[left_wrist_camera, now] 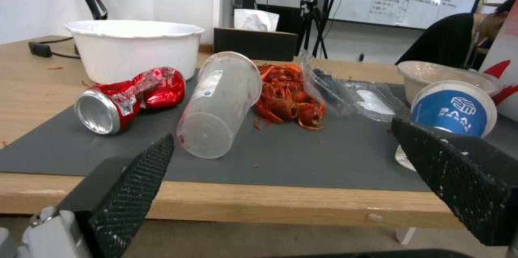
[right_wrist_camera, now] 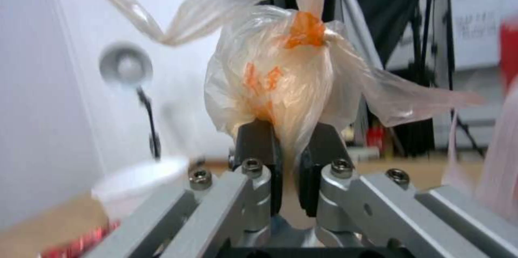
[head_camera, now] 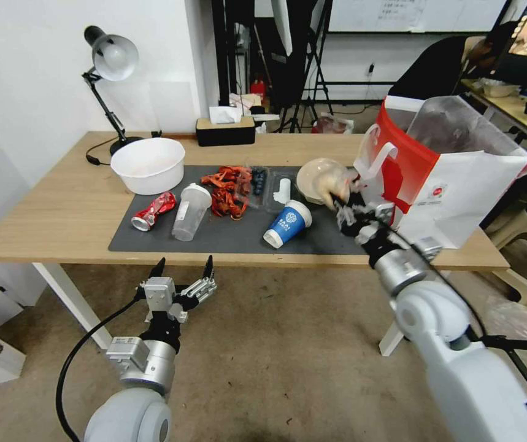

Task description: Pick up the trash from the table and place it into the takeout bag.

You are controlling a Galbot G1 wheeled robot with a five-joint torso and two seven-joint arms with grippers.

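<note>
Over the mat's 3 o'clock end: right gripper [head_camera: 342, 205] is raised just left of the takeout bag [head_camera: 459, 184], in front of the beige bowl [head_camera: 319, 178].
Right claw: clamped on the small plastic bag [right_wrist_camera: 281, 88]; the film is pinched between both fingers [right_wrist_camera: 259, 144] and an orange lump sits at its knot.
Small plastic bag: lifted off the table [head_camera: 61, 215], not inside the takeout bag.
Left gripper [head_camera: 182, 270]: is raised just in front of the table's near edge, left of centre, jaws spread wide, holding nothing.
Takeout bag: stands upright at the table's 3 o'clock end, its clear liner rising above the rim.
Paper cup [head_camera: 288, 224]: lies on its side on the mat [head_camera: 238, 236], near centre.
Shaker cup [head_camera: 189, 212]: lies on its side toward 9 o'clock.
Red can [head_camera: 153, 210]: crushed, just left of the shaker cup.
White bowl [head_camera: 148, 164]: at 10 o'clock, on the mat's far corner.
Lamp [head_camera: 111, 58]: behind the white bowl.
</note>
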